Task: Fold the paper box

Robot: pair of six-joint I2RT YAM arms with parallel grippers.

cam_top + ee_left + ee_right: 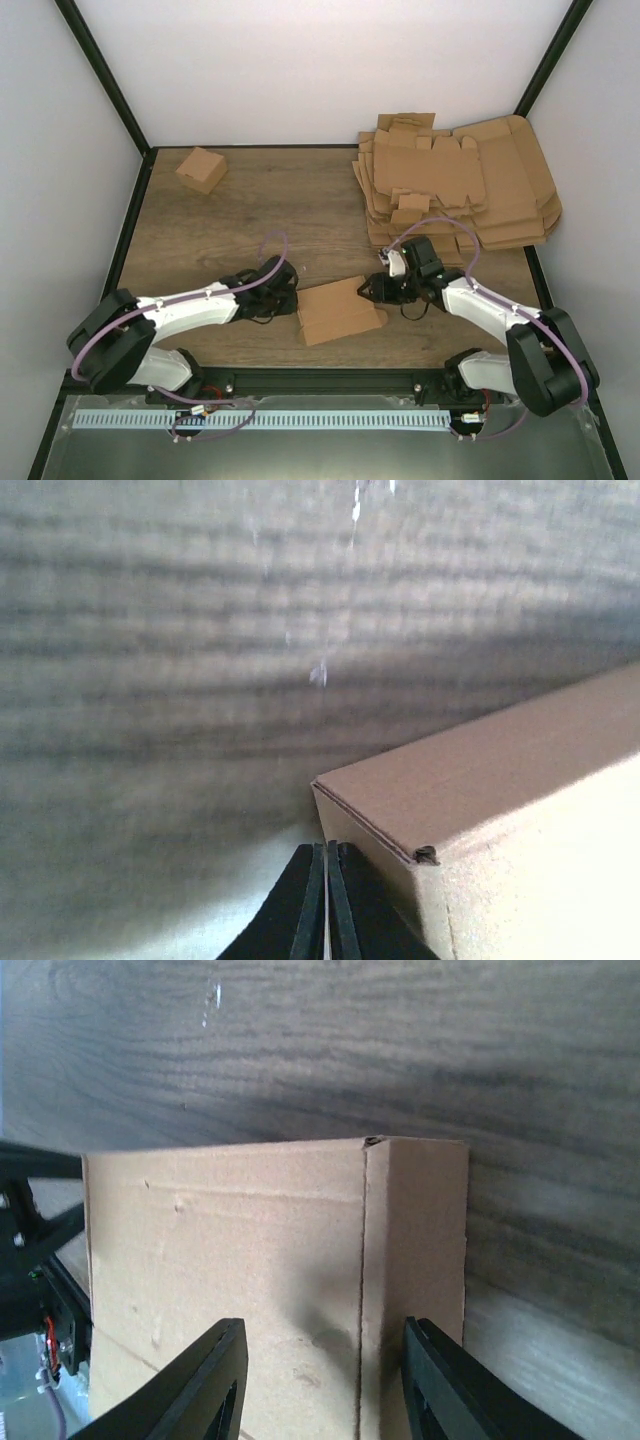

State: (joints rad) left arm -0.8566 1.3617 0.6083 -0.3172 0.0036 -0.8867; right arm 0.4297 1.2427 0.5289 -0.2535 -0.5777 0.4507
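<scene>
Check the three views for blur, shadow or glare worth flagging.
Top external: sharp and evenly lit, the paper box casting only a soft shadow. Left wrist: the table is blurred into streaks; the box's near face is washed out bright. Right wrist: wood grain and cardboard crisp, a dark shadow on the box at the right gripper.

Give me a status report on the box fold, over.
Left gripper shut beside paper box corner. Right gripper open over its other end. Blank stack and second box sit far off.

Two arms (190, 308), one paper box (340, 312), one small folded box (201, 169), one stack of blanks (470, 185)
</scene>
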